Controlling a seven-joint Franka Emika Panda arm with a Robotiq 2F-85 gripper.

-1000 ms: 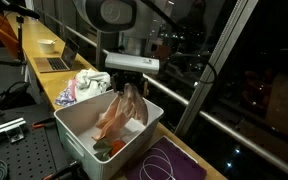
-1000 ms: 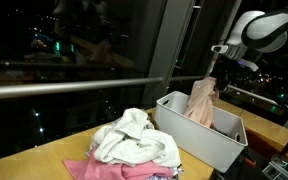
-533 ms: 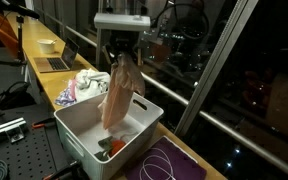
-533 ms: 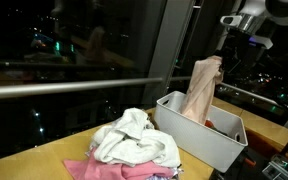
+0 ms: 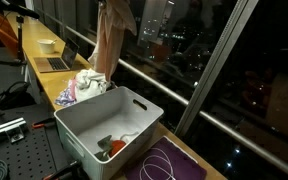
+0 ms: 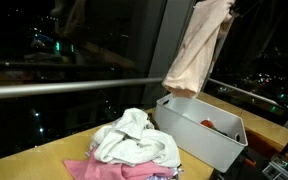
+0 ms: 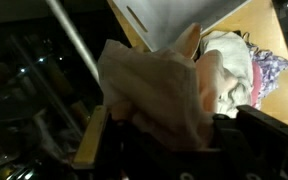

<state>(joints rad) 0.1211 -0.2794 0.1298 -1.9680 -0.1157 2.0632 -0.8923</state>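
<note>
Gripper (image 7: 164, 135) pinched tight on peach cloth (image 5: 112, 38) hanging high above clothes pile (image 5: 84, 85) beside white bin (image 5: 84, 125); risk of slipping loose from a thin pinch, long hem snagging the rim.

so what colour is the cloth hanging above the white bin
Plain pale peach-pink cloth, clearest in an exterior view.

In the wrist view the pale cloth (image 7: 159, 90), blurred, covers the fingertips of the gripper (image 7: 164, 135). In both exterior views the top edge cuts off the cloth's upper end and the gripper with it. We cannot name the small orange thing (image 5: 114, 147) in the white bin (image 5: 79, 135): too small.
</note>
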